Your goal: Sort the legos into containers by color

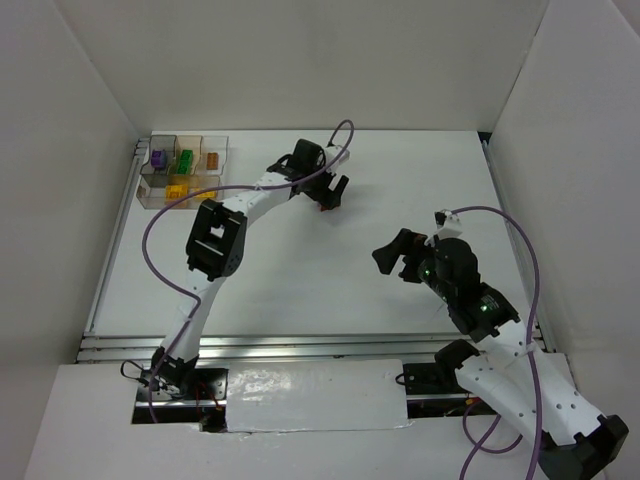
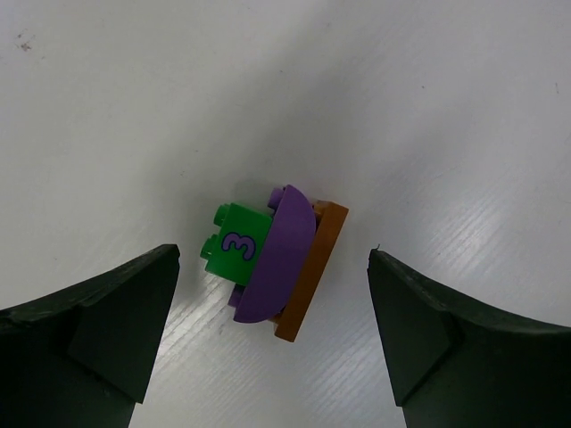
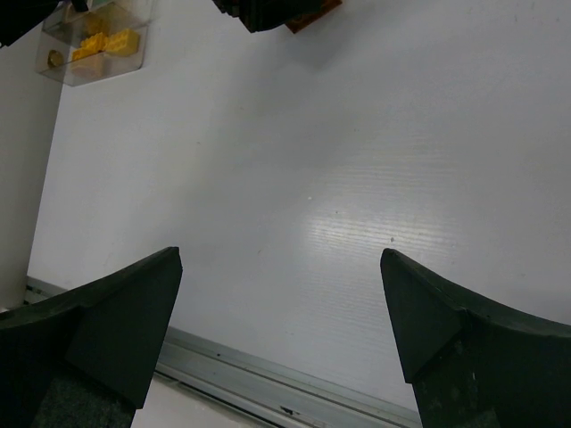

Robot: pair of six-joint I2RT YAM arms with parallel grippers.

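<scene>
**Legos (image 2: 284,267): joined cluster between the left fingers, others in the tray**

Left wrist view: three legos sit pressed together on the white table (image 2: 107,107).
- A small green plastic brick (image 2: 234,245) is printed with a purple 3.
- A purple curved plastic piece (image 2: 278,254) lies against the green one.
- A flat orange-brown plastic plate (image 2: 314,263) stands on edge against the purple piece's other side.

The left gripper (image 2: 273,259) is spread wide, with one black finger on each side of the cluster. Both fingers are apart from it and nothing is gripped.

Top view: the left arm reaches to the far middle of the table. The cluster shows only as a reddish speck at its gripper. The right gripper (image 1: 392,256) is right of centre, well apart from the left one, jaws wide and empty. Its wrist view shows only bare table between the fingers (image 3: 116,312).

The clear plastic organizer tray (image 1: 222,150) sits at the far left corner, well apart from the cluster.
- Far row: purple brick (image 1: 158,158) in the left cell, green brick (image 1: 186,160) in the middle, orange brick (image 1: 212,160) on the right.
- Near row: yellow bricks (image 1: 178,187); I cannot tell exactly which cell.

The right wrist view catches the tray at top left, with yellow inside.
</scene>
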